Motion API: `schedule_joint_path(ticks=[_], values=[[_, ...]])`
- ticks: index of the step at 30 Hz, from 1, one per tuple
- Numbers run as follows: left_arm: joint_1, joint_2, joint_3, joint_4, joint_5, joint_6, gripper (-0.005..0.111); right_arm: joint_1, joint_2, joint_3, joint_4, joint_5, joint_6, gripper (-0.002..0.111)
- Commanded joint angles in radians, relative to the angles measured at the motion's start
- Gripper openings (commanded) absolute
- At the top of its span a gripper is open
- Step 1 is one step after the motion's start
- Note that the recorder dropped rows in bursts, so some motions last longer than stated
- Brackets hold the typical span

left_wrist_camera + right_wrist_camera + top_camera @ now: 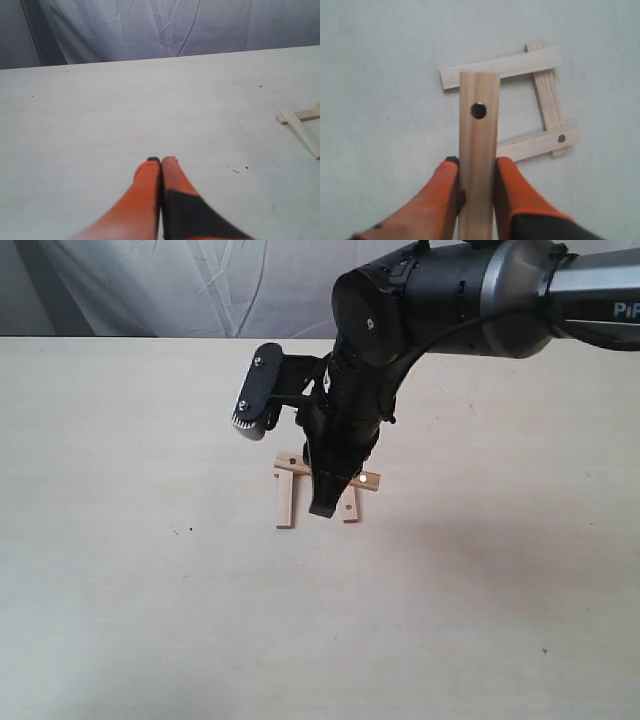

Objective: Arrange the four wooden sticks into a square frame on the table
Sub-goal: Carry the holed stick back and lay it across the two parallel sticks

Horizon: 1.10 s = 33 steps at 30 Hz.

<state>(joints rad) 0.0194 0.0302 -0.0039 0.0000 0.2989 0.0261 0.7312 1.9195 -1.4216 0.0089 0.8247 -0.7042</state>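
So the right fingers are clamped on the fourth stick, hanging over the open side of the U made by the three sticks lying on the tabletop. I'd line it up parallel to the opposite stick, with its ends overlapping both crosspieces, then lower it gently so nothing gets nudged. The left fingers are pinched together on nothing, well off to the side. Count: four sticks, one held, three down.

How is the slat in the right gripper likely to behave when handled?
Probably stiff: the slat juts straight beyond the right gripper without sagging. Likely light: thin wood. Flat faces suggest it won't roll, though it may slide on the smooth table.
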Motion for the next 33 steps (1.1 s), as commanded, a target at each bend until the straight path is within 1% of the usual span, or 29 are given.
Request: schedule_joint_path(ticks=[1,4,12,26,27,28,31,33], values=[[0.001,-0.006,0.004,0.0,-0.012,-0.001,0.0,-0.003,0.052,-0.011,0.001,-0.007,-0.18,-0.001],[0.001,-0.006,0.004,0.0,-0.012,-0.001,0.0,-0.003,0.097,-0.011,-0.009,-0.032,-0.182,-0.001],[0.001,-0.006,0.004,0.0,-0.012,-0.001,0.0,-0.003,0.167,-0.011,-0.009,-0.169,-0.182,-0.001],[0.001,-0.006,0.004,0.0,-0.012,-0.001,0.0,-0.003,0.185,-0.011,-0.024,-0.173,-0.182,-0.001],[0.001,-0.006,0.004,0.0,-0.012,-0.001,0.0,-0.003,0.185,-0.011,-0.025,-0.173,-0.182,0.001],[0.001,-0.006,0.004,0.0,-0.012,-0.001,0.0,-0.003,0.185,-0.011,-0.025,-0.17,-0.182,0.004],[0.001,-0.006,0.004,0.0,-0.012,-0.001,0.0,-0.003,0.185,-0.011,-0.025,-0.17,-0.182,0.021],[0.001,-0.006,0.004,0.0,-0.012,-0.001,0.0,-0.003,0.185,-0.011,-0.025,-0.175,-0.182,0.027]])
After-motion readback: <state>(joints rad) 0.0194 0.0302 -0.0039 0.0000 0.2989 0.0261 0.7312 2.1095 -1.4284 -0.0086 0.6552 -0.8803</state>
